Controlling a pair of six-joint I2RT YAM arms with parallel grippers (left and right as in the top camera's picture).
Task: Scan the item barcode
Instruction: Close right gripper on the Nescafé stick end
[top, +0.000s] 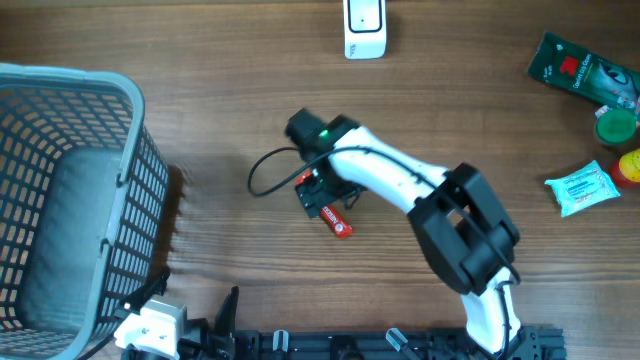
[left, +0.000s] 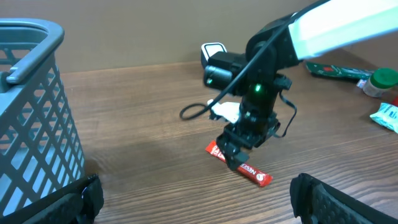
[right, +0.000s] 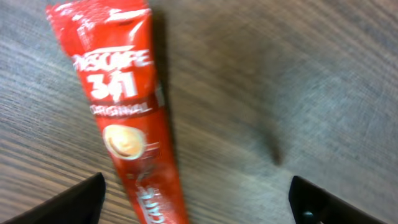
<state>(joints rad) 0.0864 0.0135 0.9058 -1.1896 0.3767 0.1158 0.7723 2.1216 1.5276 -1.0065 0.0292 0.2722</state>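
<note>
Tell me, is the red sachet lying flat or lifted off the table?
Lying flat. The sachet rests on the wood table, its shadow close beside it; the right claw stands open above it, not gripping.

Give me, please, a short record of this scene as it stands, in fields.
item: red Nescafe 3in1 sachet, lying flat on the table
right gripper: open, over the sachet, not gripping it
left gripper: open, empty, near the basket
basket: grey, at the table's left side
white device: at the far edge, apart from the sachet

Perhaps a shop checkout: basket (top: 150, 200), scanner (top: 365, 28), packets (top: 578, 66)
</note>
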